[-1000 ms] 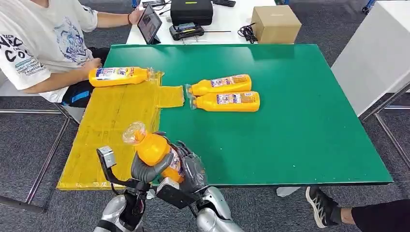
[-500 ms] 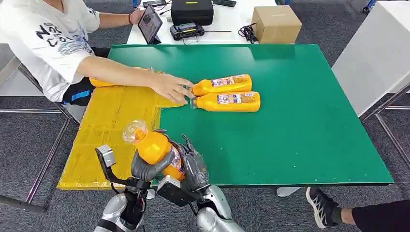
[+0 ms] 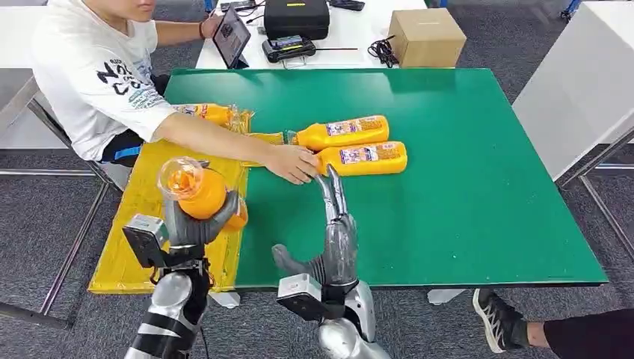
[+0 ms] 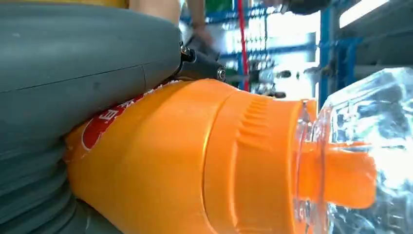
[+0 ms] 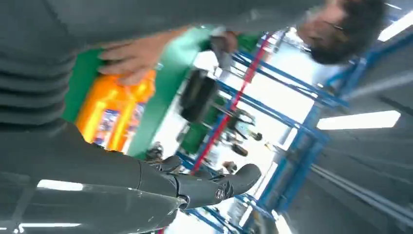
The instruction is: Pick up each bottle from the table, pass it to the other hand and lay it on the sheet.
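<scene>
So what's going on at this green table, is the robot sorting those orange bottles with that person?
The robot's left hand holds an orange bottle above the yellow sheet. Its right hand is open, fingers stretched toward two bottles lying on the green table. A seated person's hand rests at the cap end of the nearer bottle; the farther bottle lies beside it, and another bottle lies at the sheet's far end.

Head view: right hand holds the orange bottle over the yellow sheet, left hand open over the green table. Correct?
The sides are swapped. In the head view the left hand holds the orange bottle over the yellow sheet, and the right hand is open, fingers straight, over the green table.
</scene>
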`<state>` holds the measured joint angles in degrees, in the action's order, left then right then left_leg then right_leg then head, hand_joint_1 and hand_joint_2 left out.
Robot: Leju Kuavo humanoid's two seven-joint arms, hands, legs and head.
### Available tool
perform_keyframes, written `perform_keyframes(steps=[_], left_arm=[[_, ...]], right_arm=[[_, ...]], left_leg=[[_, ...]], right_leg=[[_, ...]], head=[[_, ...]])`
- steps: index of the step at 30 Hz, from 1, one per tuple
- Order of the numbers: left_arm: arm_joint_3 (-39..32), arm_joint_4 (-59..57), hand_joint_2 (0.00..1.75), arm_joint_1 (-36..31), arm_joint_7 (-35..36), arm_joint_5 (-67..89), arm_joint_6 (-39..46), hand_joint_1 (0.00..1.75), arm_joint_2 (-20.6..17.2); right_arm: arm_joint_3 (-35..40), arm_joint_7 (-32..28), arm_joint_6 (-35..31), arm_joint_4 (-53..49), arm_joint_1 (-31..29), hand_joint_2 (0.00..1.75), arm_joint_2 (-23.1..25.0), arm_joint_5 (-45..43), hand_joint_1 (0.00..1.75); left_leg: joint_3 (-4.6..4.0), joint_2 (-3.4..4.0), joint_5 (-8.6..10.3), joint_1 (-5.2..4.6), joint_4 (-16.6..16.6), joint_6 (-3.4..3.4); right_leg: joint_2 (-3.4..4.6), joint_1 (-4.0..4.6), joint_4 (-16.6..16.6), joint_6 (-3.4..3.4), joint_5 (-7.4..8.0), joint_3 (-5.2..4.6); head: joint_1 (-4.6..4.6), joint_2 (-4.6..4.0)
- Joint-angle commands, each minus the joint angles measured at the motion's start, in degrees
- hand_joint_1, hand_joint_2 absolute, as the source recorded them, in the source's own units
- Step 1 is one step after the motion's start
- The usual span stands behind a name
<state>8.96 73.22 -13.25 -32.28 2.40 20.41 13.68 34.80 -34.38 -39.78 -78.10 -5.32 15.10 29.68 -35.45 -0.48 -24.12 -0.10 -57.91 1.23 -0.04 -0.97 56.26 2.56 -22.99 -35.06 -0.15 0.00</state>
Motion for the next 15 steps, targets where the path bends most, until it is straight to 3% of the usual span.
perform_keyframes(steps=[1, 6, 8, 9, 12, 15], left_arm=[[-5.0, -5.6, 1.75, -3.5, -0.5, 1.0, 0.8, 1.75, 0.9], [-4.2, -7.8, 1.75, -5.6, -3.2, 11.8, 9.1, 1.75, -1.1], [-2.7, -11.4, 1.75, -8.2, -1.3, 26.1, 16.2, 1.75, -3.9], [-3.0, -14.1, 1.75, -10.0, 2.8, 42.6, 19.6, 1.75, -5.9], [-6.1, -20.5, 1.75, -13.7, 8.6, 66.1, 19.6, 1.75, -7.9], [-7.6, -21.3, 1.75, -14.1, 7.3, 66.3, 19.6, 1.75, -7.7]], right_arm=[[0.7, -1.0, -0.2, -4.5, 1.1, 0.00, -0.7, -0.8, 0.00], [3.7, -0.4, -0.2, -3.7, -0.9, 0.00, -1.5, -2.9, 0.00], [4.9, 0.3, 0.0, -3.8, -2.0, 0.00, -1.9, -3.8, 0.00], [5.4, 0.5, 0.6, -3.9, -2.6, 0.00, -2.0, -4.3, 0.00], [6.0, 1.3, 2.6, -4.3, -3.4, 0.00, -2.0, -5.2, 0.00], [6.0, 1.4, 2.6, -4.3, -3.4, 0.00, -1.9, -5.2, 0.00]], left_leg=[[0.19, 0.02, -0.09, 0.03, 0.0, -0.05], [0.38, 0.01, -0.17, 0.08, 0.0, -0.10], [0.36, 0.09, -0.17, 0.08, 0.0, -0.12], [0.19, 0.01, -0.05, 0.04, 0.0, -0.09], [0.31, 0.03, -0.05, 0.06, 0.0, -0.13], [0.29, 0.14, -0.05, 0.05, 0.1, -0.11]], right_leg=[[-0.02, 0.03, 0.0, -0.07, -0.08, 0.21], [-0.02, 0.09, -0.1, -0.14, -0.15, 0.44], [0.05, 0.09, 0.0, -0.15, -0.13, 0.39], [0.00, 0.05, 0.0, -0.11, -0.05, 0.22], [0.01, 0.08, 0.0, -0.17, -0.04, 0.32], [0.12, 0.06, 0.0, -0.14, -0.01, 0.28]], head=[[-0.02, 0.00], [0.00, 0.00], [0.00, 0.00], [0.00, 0.00], [0.00, 0.00], [0.00, 0.00]])
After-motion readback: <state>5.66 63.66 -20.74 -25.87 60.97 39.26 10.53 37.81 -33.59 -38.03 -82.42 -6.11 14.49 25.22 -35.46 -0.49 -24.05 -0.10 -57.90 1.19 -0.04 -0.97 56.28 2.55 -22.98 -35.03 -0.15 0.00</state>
